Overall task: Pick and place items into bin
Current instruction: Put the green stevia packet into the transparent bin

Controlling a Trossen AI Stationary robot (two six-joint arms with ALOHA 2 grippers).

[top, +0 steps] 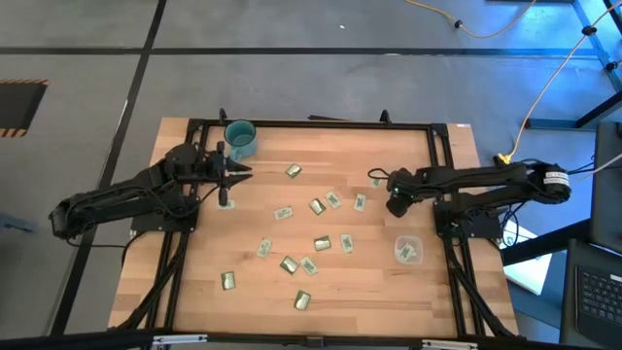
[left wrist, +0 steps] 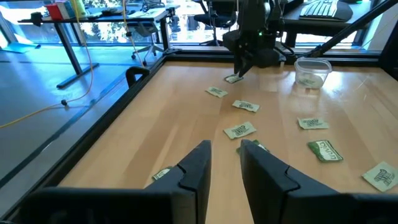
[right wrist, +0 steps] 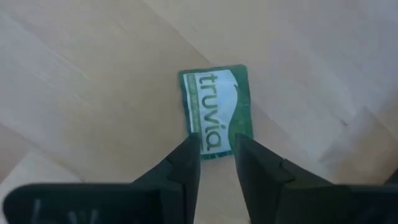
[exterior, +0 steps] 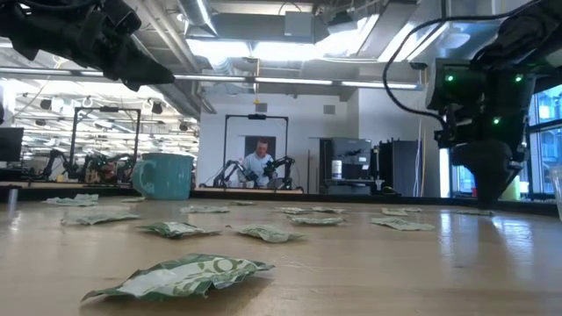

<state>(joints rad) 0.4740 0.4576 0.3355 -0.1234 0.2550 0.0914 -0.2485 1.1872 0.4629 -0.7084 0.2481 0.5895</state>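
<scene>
Right hand (right wrist: 216, 152): fingers narrowly parted directly above one green-and-white packet (right wrist: 216, 111) printed "truvia", lettering legible in the right wrist view only. Left hand (left wrist: 224, 158): narrow gap, holding nothing, beside the teal mug (top: 240, 137). Clear plastic bin (top: 407, 250) stands near the wooden tabletop's (top: 253, 282) right edge; flat packets (top: 321, 244) scattered mid-table.

Overhead and level low views share the table (top: 194, 292); wrist cameras seemingly closer.

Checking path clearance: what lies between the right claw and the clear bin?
In the high view, only bare wood separates the right claw from the clear bin; the scattered packets lie farther left.
</scene>
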